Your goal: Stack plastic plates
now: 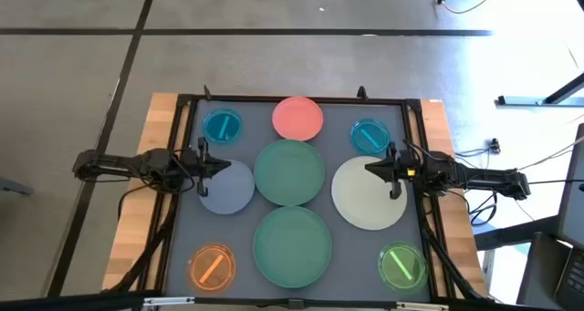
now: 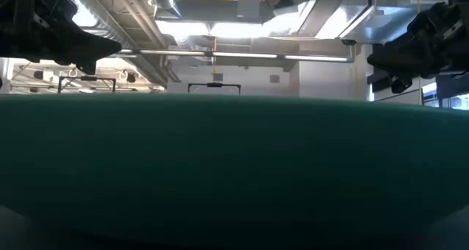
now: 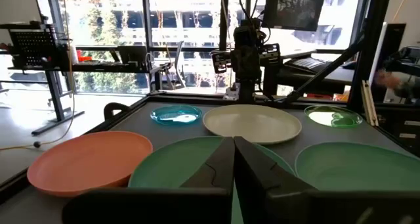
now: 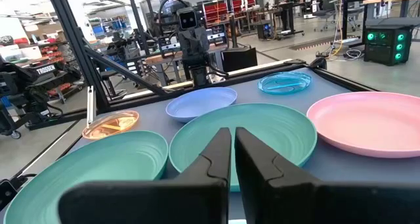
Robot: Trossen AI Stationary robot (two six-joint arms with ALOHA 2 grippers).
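Nine plates lie flat on the grey mat. In the high view I see two large green plates (image 1: pixel 289 171) (image 1: pixel 292 246), a cream-white plate (image 1: pixel 368 194), a grey-blue plate (image 1: pixel 230 189), a pink plate (image 1: pixel 297 118), two small teal plates (image 1: pixel 222 126) (image 1: pixel 370 135), an orange plate (image 1: pixel 212 266) and a lime green plate (image 1: pixel 402 266). My left gripper (image 1: pixel 224 165) (image 3: pixel 233 155) is shut, hovering over the grey-blue plate's far edge. My right gripper (image 1: pixel 370 169) (image 4: pixel 233 145) is shut, hovering over the cream-white plate's far part. Both point at the middle green plate (image 3: pixel 197 163) (image 4: pixel 243 133).
A black frame (image 1: pixel 292 98) borders the mat, with wooden table edges (image 1: pixel 137 211) on either side. The near green plate's rim (image 2: pixel 234 169) fills the low view, with both arms high above it. Bare mat shows between the plates.
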